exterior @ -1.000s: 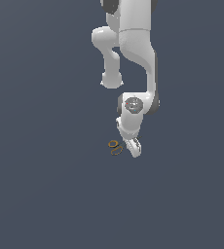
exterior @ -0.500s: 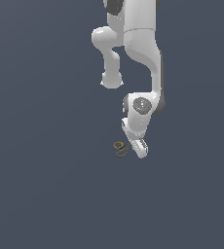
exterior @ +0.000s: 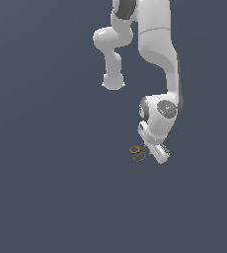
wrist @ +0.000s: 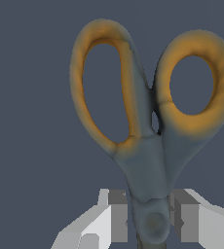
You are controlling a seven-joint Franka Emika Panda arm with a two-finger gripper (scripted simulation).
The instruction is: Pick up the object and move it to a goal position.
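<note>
The scissors (exterior: pixel 136 153) are tiny, with two orange-yellow ring handles and a dark grey body. In the exterior view they stick out from my gripper (exterior: pixel 149 152) toward the exterior view's left. In the wrist view the scissors (wrist: pixel 148 160) fill the picture, handles pointing away from the fingers. My gripper (wrist: pixel 150 221) has one finger on each side of the dark pivot part and is shut on it. The blades are hidden below the fingers.
The white arm (exterior: pixel 157 54) comes down from the top of the exterior view. The surface (exterior: pixel 46 188) around the scissors is plain dark grey-blue, with no other objects or marker visible.
The gripper has moved toward the exterior view's right and slightly lower in the picture. The scissors have moved along with it, staying at the fingers.
</note>
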